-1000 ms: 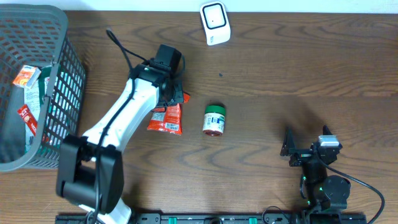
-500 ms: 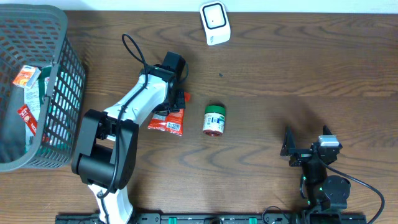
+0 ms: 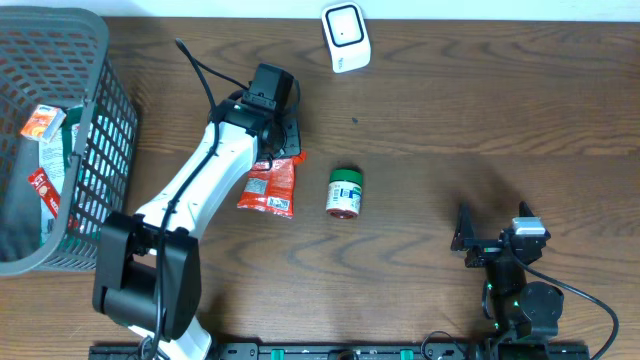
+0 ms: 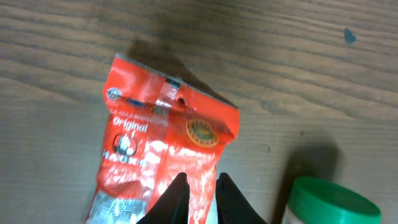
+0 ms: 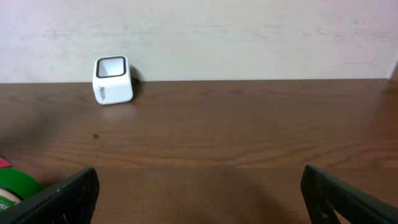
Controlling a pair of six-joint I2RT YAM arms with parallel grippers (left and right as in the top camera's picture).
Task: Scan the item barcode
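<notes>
"Red packet [image 3: 270, 186] was the thing to scan, yes? Where did it lie?"

"On the wooden table [image 3: 450, 110], directly under the left gripper [image 4: 201, 182]. Its long axis ran from the gripper back toward the robot's side of the table, tilted a little. A pale label patch sat at the near end, too small to read as a barcode."

"And the jaws?"

"On the left arm the 2 fingers [image 4: 176, 196] were drawn almost together, with only a slim gap, over the lower half of the packet. I could not tell whether they had film pinched between them or just hovered over it. The right gripper [image 5: 196, 186] stood wide open and held nothing."

"Which arm was nearer?"

"The left one, by far. The right gripper sat at the near right edge, well apart from the packet, with the green-lidded jar [image 3: 344, 193] between them. That jar stood just beside the packet, on its right, not touching it."

"And the scanner?"

"The white scanner [image 3: 346, 38] was at the far edge, ahead of the left gripper and off to its right. My judgement: the next move turned on that line, with the packet carried forward and rightward and its label end turned toward the scanner's window."
</notes>
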